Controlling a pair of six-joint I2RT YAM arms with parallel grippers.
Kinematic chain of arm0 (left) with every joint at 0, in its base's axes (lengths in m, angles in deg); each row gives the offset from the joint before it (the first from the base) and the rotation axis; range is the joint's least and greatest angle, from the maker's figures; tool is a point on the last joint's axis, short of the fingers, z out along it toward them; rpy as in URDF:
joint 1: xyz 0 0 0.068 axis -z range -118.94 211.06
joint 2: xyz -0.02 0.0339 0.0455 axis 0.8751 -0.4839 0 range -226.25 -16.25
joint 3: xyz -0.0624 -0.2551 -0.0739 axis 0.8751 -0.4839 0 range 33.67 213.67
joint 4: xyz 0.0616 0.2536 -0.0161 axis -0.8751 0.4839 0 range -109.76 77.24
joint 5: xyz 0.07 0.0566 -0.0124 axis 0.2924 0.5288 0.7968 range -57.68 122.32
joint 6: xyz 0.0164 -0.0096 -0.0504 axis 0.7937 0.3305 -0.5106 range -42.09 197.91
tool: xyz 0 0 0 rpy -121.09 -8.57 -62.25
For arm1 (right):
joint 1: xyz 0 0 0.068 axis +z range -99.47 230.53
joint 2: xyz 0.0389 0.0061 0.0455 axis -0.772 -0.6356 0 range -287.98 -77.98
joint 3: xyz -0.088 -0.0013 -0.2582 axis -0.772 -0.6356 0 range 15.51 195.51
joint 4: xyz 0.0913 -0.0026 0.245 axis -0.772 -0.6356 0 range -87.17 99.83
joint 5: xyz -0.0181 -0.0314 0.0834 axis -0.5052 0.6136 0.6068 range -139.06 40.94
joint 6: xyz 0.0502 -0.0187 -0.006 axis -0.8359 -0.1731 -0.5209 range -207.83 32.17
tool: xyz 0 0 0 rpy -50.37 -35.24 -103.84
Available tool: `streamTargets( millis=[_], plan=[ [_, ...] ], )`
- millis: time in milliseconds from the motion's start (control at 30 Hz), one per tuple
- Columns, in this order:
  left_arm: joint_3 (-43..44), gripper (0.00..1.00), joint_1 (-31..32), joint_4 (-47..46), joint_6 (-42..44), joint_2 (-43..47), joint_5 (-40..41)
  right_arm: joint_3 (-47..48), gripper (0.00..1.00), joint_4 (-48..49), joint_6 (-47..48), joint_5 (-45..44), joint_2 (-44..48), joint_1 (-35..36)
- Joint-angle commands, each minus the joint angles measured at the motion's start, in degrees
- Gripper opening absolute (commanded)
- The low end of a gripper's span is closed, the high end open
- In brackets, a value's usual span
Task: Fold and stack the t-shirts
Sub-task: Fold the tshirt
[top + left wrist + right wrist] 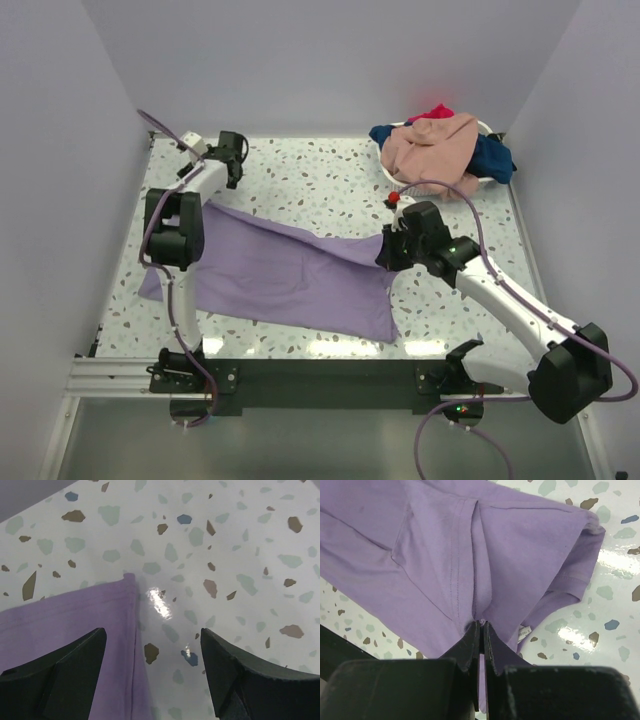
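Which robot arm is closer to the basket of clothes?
Right. The right fingers pinch the purple shirt just in front of the basket; the left fingers stand open across the table, by the shirt's far corner.

This is a robotics lab test cell: plain pale matte walls (330, 60) box in a white, speckled terrazzo-pattern worktop (320, 170) on three sides. Along the worktop's near edge, a bare aluminium rail (110, 376) and a black base plate (320, 385) carry a white-and-black left robot arm (180, 215) and a matching right robot arm (500, 290). Both trail loose purple-grey cables (160, 125).
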Motion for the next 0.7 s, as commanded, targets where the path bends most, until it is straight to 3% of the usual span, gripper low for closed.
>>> streamTargets(
  millis=[0, 167, 400, 667],
  plan=[
    [-1.2, 0.81, -0.8, 4.3, -7.5, 2.1, 1.8, -0.6, 0.0, 0.8, 0.9, 1.3, 1.6, 0.2],
    [-2.8, 0.81, -2.3, 5.8, -10.9, 1.9, 0.6, -0.8, 0.0, -0.1, 1.2, 0.5, 2.5, 0.2],
    [-2.8, 0.78, -3.5, 3.5, -8.9, 1.1, -1.1, -0.8, 0.0, 0.0, 0.9, 0.9, 2.6, 0.2],
    [-1.4, 0.68, -3.8, 2.0, -6.1, 0.0, -2.1, -1.0, 0.0, 0.0, 0.6, 0.8, 3.1, 0.2]
  ],
)
